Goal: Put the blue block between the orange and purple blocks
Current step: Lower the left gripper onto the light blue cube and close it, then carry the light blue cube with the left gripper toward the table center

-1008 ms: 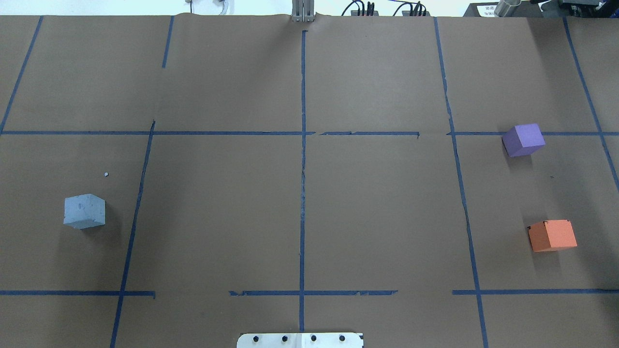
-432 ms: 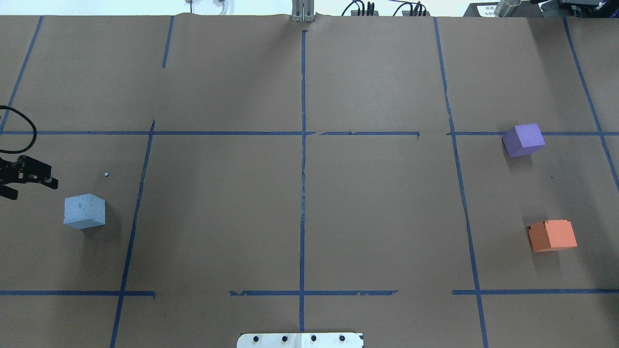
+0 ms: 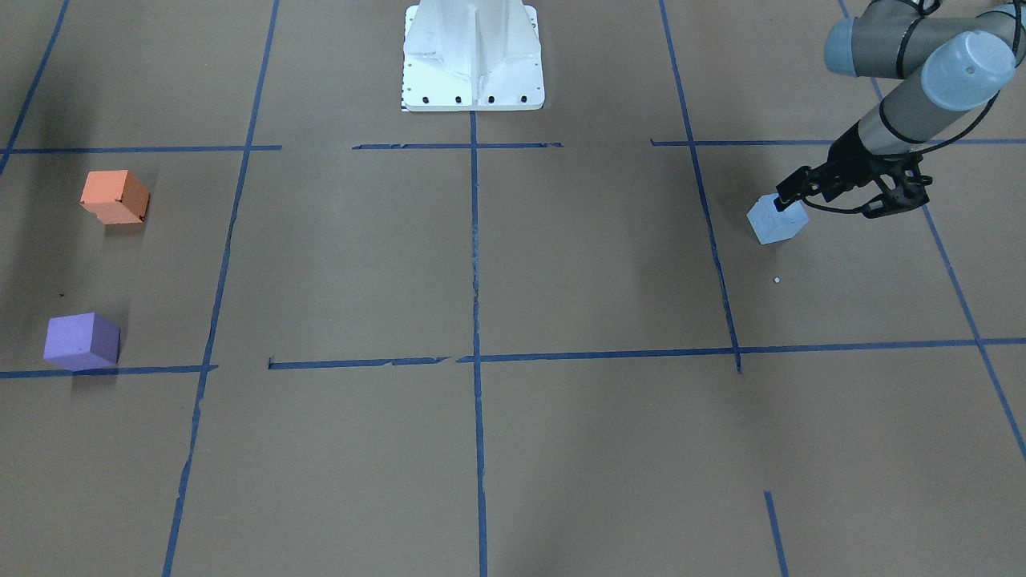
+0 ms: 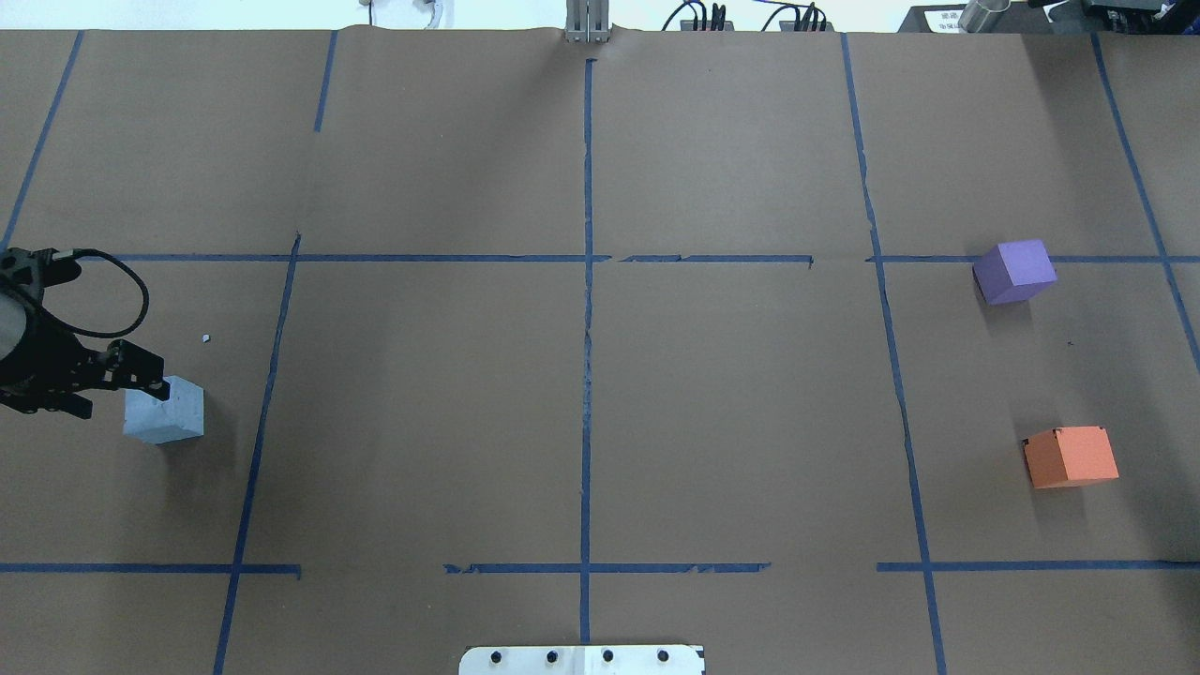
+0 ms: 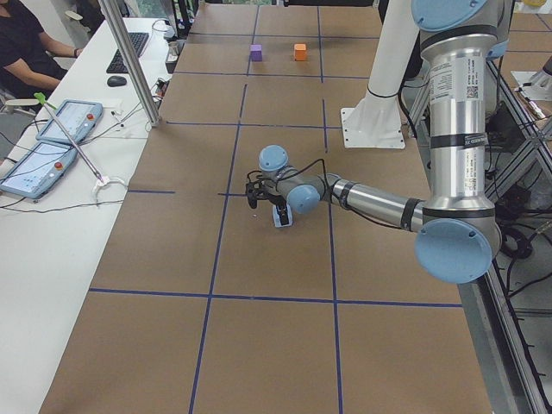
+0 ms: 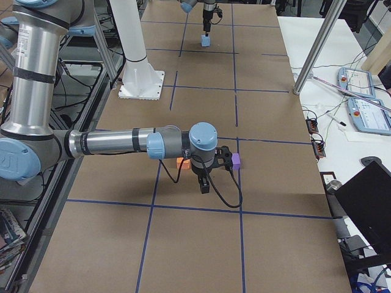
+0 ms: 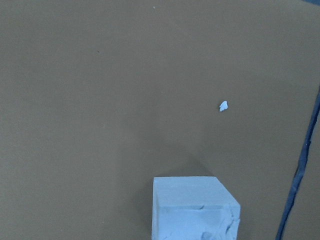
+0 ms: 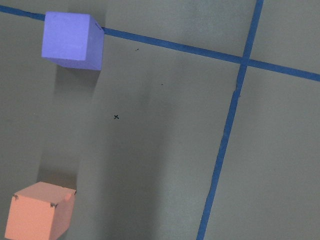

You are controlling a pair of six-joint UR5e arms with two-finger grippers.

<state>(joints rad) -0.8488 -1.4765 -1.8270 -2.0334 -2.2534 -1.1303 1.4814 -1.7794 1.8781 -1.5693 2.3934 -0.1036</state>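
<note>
The light blue block point(image 4: 167, 411) sits on the brown table at the robot's left; it also shows in the front view point(image 3: 777, 222) and at the bottom of the left wrist view point(image 7: 194, 210). My left gripper point(image 4: 112, 386) hovers just beside and above it, jaws open and empty, one finger overlapping the block's edge point(image 3: 838, 200). The purple block point(image 4: 1015, 270) and the orange block point(image 4: 1071, 457) stand apart at the far right, with bare paper between them point(image 8: 116, 117). My right gripper point(image 6: 204, 182) shows only in the exterior right view, above those two blocks; it is open.
Blue tape lines point(image 4: 587, 309) divide the paper into squares. A small white crumb point(image 4: 205, 338) lies behind the blue block. The white robot base point(image 3: 473, 56) stands at the table's near-middle edge. A desk with tablets point(image 5: 60, 121) and a metal post point(image 5: 129, 60) flank the table.
My left arm has come in from the left edge and moved right toward the blue block, now reaching its left side. The blocks have not moved.
</note>
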